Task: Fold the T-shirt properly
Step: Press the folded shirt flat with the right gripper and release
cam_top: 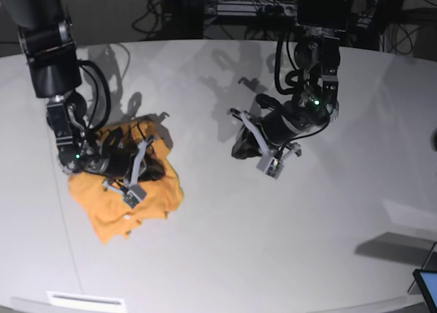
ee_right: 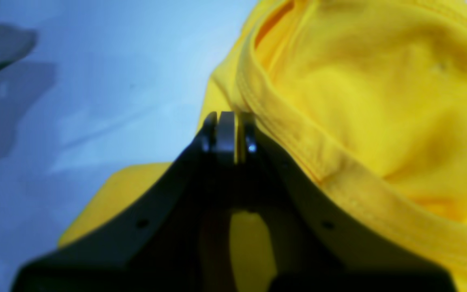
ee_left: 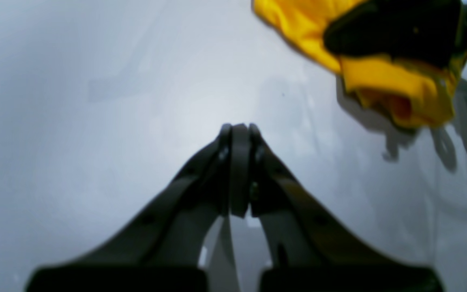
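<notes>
Left wrist view: the left gripper (ee_left: 239, 132) is seen with its jaws pressed together on nothing, just bare grey table (ee_left: 95, 121) under it. The T-shirt (ee_left: 383, 77) is only caught in the top right corner, well apart from the tips, with the other arm's dark body sitting on it.

Right wrist view: the right gripper (ee_right: 228, 125) is pinched on the T-shirt (ee_right: 359, 101), a sliver of yellow cloth showing between the pads right by a stitched hem. Most of the fabric is bunched off to the right of the tips.

Base view: the T-shirt (cam_top: 113, 214) is heaped in a crumpled lump toward the table's (cam_top: 225, 258) left edge, no clear long axis to be made out. The right gripper (cam_top: 156, 169) is down in it; the left gripper (cam_top: 239, 150) hangs near the table's middle, so the shirt lies off to that arm's side and a reach across would probably be needed.
</notes>
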You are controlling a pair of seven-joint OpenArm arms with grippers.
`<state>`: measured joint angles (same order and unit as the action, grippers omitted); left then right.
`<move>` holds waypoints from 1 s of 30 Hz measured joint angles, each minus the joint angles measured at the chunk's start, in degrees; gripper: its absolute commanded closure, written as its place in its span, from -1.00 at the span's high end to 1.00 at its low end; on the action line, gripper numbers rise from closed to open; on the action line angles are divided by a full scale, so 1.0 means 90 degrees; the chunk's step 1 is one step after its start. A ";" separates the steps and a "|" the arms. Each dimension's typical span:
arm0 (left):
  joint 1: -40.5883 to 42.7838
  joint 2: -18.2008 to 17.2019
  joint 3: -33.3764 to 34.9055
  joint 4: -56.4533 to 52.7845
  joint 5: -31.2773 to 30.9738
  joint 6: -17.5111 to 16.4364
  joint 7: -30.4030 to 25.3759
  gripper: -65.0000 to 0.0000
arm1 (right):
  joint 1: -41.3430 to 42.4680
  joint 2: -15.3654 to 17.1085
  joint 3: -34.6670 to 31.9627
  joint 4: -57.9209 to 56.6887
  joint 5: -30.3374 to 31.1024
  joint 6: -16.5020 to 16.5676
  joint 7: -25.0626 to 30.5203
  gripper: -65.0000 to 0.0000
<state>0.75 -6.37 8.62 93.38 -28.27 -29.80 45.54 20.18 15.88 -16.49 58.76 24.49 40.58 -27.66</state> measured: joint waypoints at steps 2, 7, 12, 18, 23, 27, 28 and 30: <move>0.0005 -0.0002 -0.0007 0.0000 0.0000 0.0000 -0.0002 -1.00 | 0.0182 0.0041 -0.0005 -0.0228 -0.0002 0.0010 0.0005 -0.89; -0.0010 0.0000 -0.0002 0.0000 0.0000 -0.0017 -0.0002 -1.00 | 0.0508 0.0214 -0.0005 -0.0777 -0.0250 0.0002 0.0459 -0.89; -0.0010 -0.0002 -0.0002 0.0000 0.0000 -0.0017 -0.0005 -1.00 | 0.0716 0.0189 0.0015 -0.0979 -0.0648 -0.0012 0.0551 -0.89; 0.0007 0.0000 -0.0002 0.0000 -0.0002 -0.0019 -0.0005 -1.00 | 0.1044 0.0131 0.0017 -0.1294 -0.0748 -0.0022 0.0447 -0.89; 0.0172 -0.0002 -0.0002 0.0143 0.0024 -0.0017 0.0019 -1.00 | 0.1231 0.0102 0.0027 -0.1226 -0.0792 -0.0097 0.0369 -0.89; 0.0357 -0.0143 0.0005 0.0707 -0.0053 -0.0044 -0.0017 -1.00 | 0.0828 0.0138 0.0163 0.0192 -0.0794 -0.0090 -0.0410 -0.89; 0.0420 -0.0219 0.0010 0.0811 -0.0036 -0.0044 -0.0024 -1.00 | 0.0665 0.0163 0.0342 0.0692 -0.0746 -0.0053 -0.0648 -0.89; 0.0573 -0.0289 -0.0053 0.0952 0.0019 -0.0005 -0.0002 -1.00 | 0.0384 0.0187 0.0804 0.1596 -0.0726 -0.0012 -0.1144 -0.89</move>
<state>5.91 -8.97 8.14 101.95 -28.10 -29.85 45.52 23.64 17.56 -9.26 73.12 17.96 40.47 -37.95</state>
